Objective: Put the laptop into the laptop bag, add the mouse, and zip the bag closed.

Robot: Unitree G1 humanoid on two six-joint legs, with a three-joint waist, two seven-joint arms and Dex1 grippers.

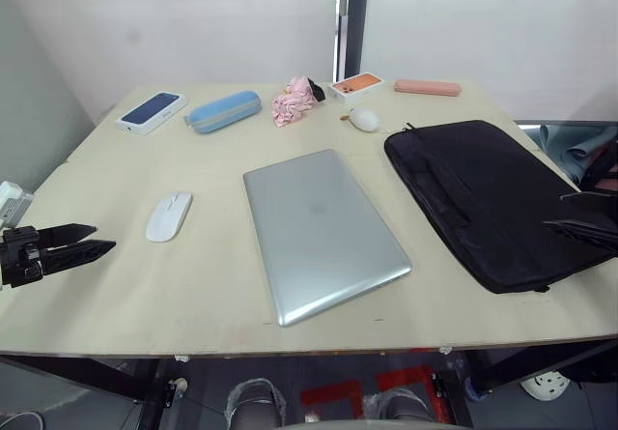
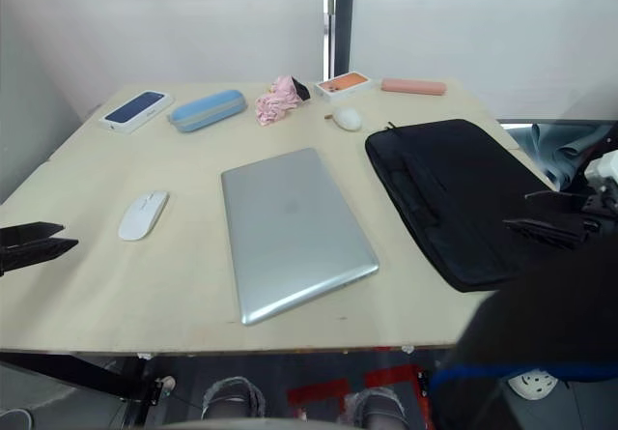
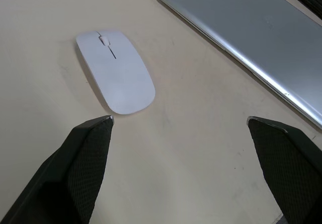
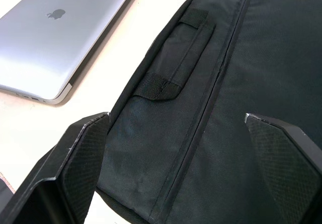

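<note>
Left wrist view is showing the left gripper (image 3: 180,126) with its two black fingers (image 3: 83,153) standing wide apart and holding nothing. The mouse (image 3: 115,71) is lying flat on the table (image 3: 191,148) just ahead of one fingertip, close to it but not touching, and off the gap's centre line. Farther ahead, beyond the other finger, one long edge of the laptop (image 3: 256,27) is running across the table, lid closed.

From the head cameras, the left gripper (image 1: 101,238) is hovering at the table's left edge, its tips pointing toward the mouse (image 1: 168,215), with the laptop (image 1: 319,229) lying beyond the mouse at the table's middle.

The right gripper (image 4: 177,118) is also spread wide and empty. It is hanging over the laptop bag (image 4: 226,98), which is lying flat beneath and between the two fingers (image 4: 80,158); the bag's zipper line is running lengthwise through the gap, and a strap handle is sitting ahead of one finger. A corner of the laptop is showing past that same finger, beside the bag but apart from it.

Along the table's far edge are lying a blue pouch (image 1: 223,110), a dark phone box (image 1: 152,111), pink crumpled fabric (image 1: 294,100), an orange box (image 1: 356,85), a pink case (image 1: 427,87) and a small puffy white oval (image 1: 364,119).
</note>
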